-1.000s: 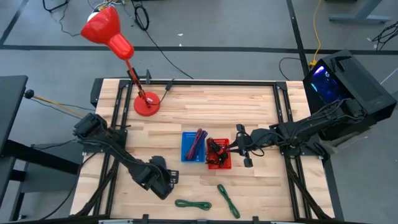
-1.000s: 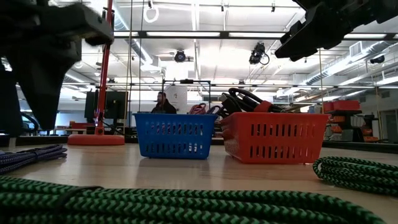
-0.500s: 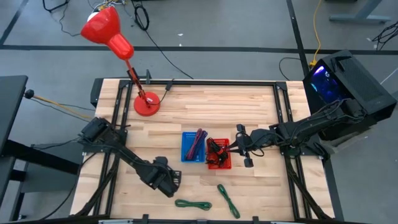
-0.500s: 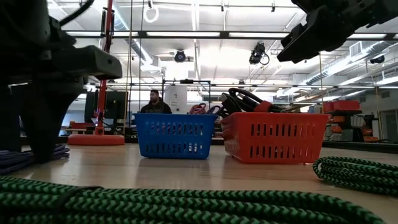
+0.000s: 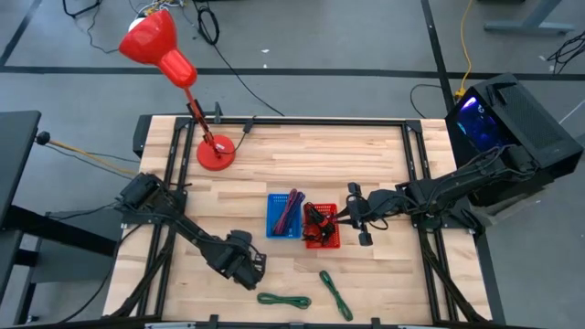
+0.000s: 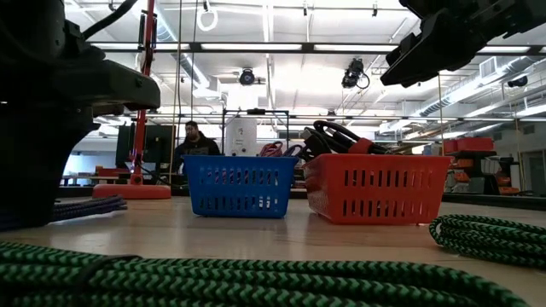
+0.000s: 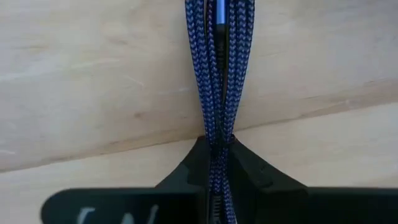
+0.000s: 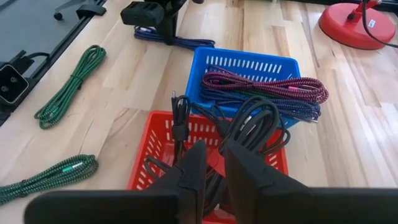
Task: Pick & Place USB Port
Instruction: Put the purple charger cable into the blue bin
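Left gripper on the blue cable, near-left of the tabletop (image 5: 384,164)

Red basket (image 5: 321,228) and blue basket (image 5: 283,216) sit mid-table; right gripper (image 5: 352,217) hovers beside the red one, fingers narrow. Left gripper (image 7: 217,163) pinches the blue braided cable (image 7: 217,68) flat on the wood.

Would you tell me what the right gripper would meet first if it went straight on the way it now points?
Most likely the black cables piled in the red basket; the right gripper points at them, though depth is unclear.
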Motion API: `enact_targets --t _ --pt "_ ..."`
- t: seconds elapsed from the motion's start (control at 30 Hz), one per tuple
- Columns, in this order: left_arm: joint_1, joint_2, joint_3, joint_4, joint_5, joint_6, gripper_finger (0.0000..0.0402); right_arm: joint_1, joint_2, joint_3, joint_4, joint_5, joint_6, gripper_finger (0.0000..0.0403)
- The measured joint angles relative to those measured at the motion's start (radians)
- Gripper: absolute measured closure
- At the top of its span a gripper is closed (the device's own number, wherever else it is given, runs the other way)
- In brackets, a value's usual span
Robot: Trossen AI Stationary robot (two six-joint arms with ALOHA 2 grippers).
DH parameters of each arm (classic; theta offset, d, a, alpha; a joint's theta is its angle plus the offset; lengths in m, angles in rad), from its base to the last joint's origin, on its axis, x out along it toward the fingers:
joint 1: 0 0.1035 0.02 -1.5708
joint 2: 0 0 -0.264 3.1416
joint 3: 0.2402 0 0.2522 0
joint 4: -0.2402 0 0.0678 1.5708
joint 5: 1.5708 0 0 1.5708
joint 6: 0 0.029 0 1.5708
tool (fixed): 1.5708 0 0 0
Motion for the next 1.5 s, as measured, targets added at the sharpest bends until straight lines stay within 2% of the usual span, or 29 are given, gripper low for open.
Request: enact_targets --t 0.13,0.23,0.43,0.57,0.73,0.97,1.13,1.3,1.5 --pt "-0.014 0.011 0.062 -0.123 -0.026 0.005 0.0370 0.000 0.000 -0.002 -0.006 0.000 0.010 0.0344" --pt "-0.020 0.012 0.115 -0.317 -0.070 0.013 0.0370 0.000 0.000 -0.009 -0.001 0.001 0.010 0.0344" --pt "-0.023 -0.053 0.243 -0.378 -0.354 0.098 0.0370 0.000 0.000 -0.050 0.053 0.002 0.019 0.0344" --pt "-0.022 -0.095 0.327 -0.391 -0.570 0.245 0.0370 0.000 0.000 -0.076 0.113 0.003 0.025 0.0344" --pt "0.010 -0.102 0.399 -0.382 -0.729 0.433 0.0370 0.000 0.000 -0.077 0.170 0.002 0.047 0.0344" --pt "0.104 -0.103 0.408 -0.334 -0.792 0.666 0.0370 0.000 0.000 -0.076 0.255 0.000 0.050 0.0344" --pt "0.176 -0.105 0.372 -0.192 -0.803 0.848 0.0370 0.000 0.000 -0.076 0.269 -0.016 0.073 0.0344" --pt "0.243 -0.105 0.261 0.018 -0.698 0.957 0.0370 0.000 0.000 -0.076 0.306 -0.076 0.075 0.0344" --pt "0.280 -0.104 0.127 0.221 -0.651 1.004 0.0370 0.000 0.000 -0.076 0.323 -0.095 0.073 0.0344"
